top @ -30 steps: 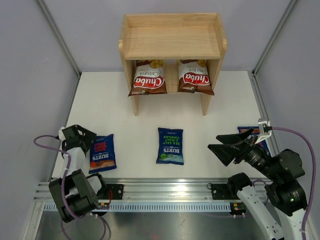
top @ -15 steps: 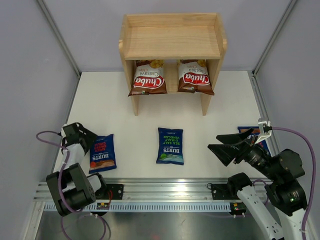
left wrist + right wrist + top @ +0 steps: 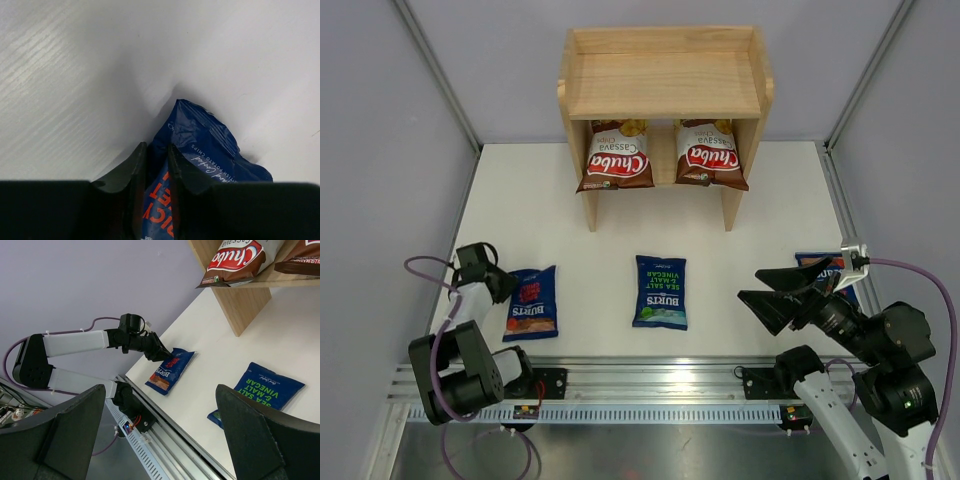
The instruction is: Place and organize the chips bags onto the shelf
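Observation:
Two brown-and-white Chuba chips bags (image 3: pixel 615 160) (image 3: pixel 710 157) lie side by side on the lower tier of the wooden shelf (image 3: pixel 663 85). A dark blue Burts bag with red lettering (image 3: pixel 531 303) lies at the near left of the table. My left gripper (image 3: pixel 503 285) is shut on its far left edge, and in the left wrist view the fingers (image 3: pixel 181 167) pinch the blue foil (image 3: pixel 205 137). A second Burts bag, sea salt and vinegar (image 3: pixel 661 291), lies flat at the centre. A third Burts bag (image 3: pixel 823 262) shows partly behind my right gripper (image 3: pixel 770 290), which hangs open above the table.
A metal rail (image 3: pixel 650 375) runs along the near edge, with both arm bases on it. Grey walls close in the white table on the left, right and back. A purple cable (image 3: pixel 425 268) loops beside the left arm.
The left gripper has closed from wide open onto the edge of the red-lettered Burts bag, and the bag has shifted slightly to the right. The right gripper has barely moved.

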